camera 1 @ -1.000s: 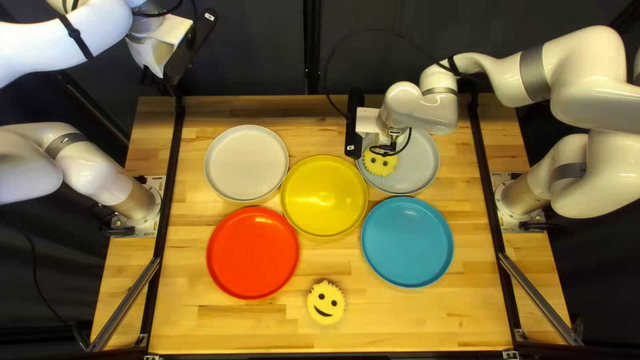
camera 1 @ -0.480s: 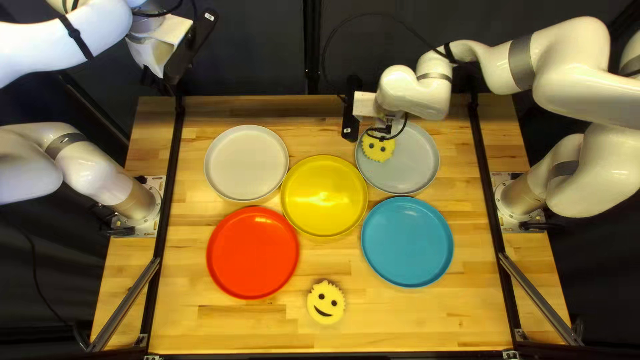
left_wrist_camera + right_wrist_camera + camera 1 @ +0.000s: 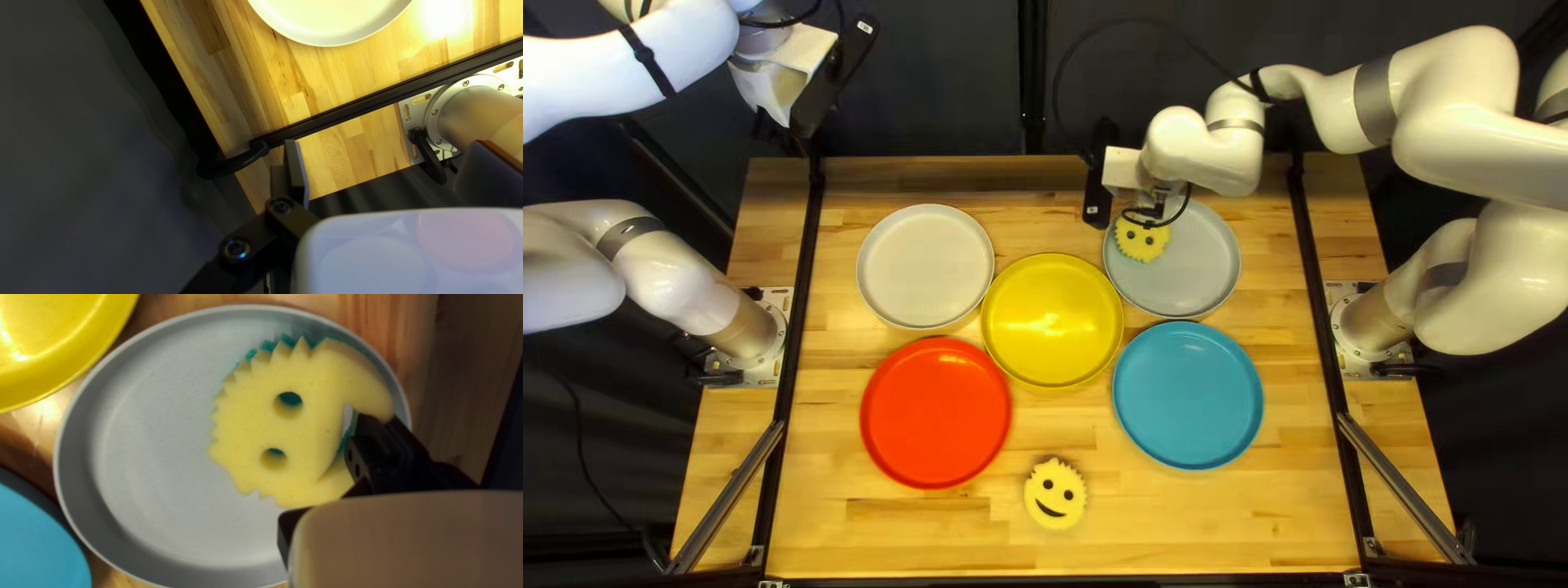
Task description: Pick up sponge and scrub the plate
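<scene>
Over the grey plate [image 3: 1203, 272] at the back right, my right gripper [image 3: 1157, 209] holds a yellow smiley sponge [image 3: 1140, 242]. In the right wrist view the sponge [image 3: 245, 419] lies inside the grey plate [image 3: 141, 441], near its rim, with a green underside. My right gripper [image 3: 368, 446] is shut on the sponge at its mouth cutout; the pale mount partly hides the grip. My left gripper [image 3: 784, 133] is raised beyond the table's far left corner. In the left wrist view that gripper [image 3: 385, 147] stands open, nothing between its fingers.
Yellow [image 3: 1053, 321], blue [image 3: 1187, 394], red [image 3: 936, 413] and white [image 3: 925, 266] plates lie around the table's middle. A second smiley sponge [image 3: 1055, 494] sits near the front edge. Black rails [image 3: 797, 327] run along both sides.
My right gripper and the sponge have moved toward the table's far edge across the grey plate, then shifted very slightly to the right. The left arm has stayed still.
</scene>
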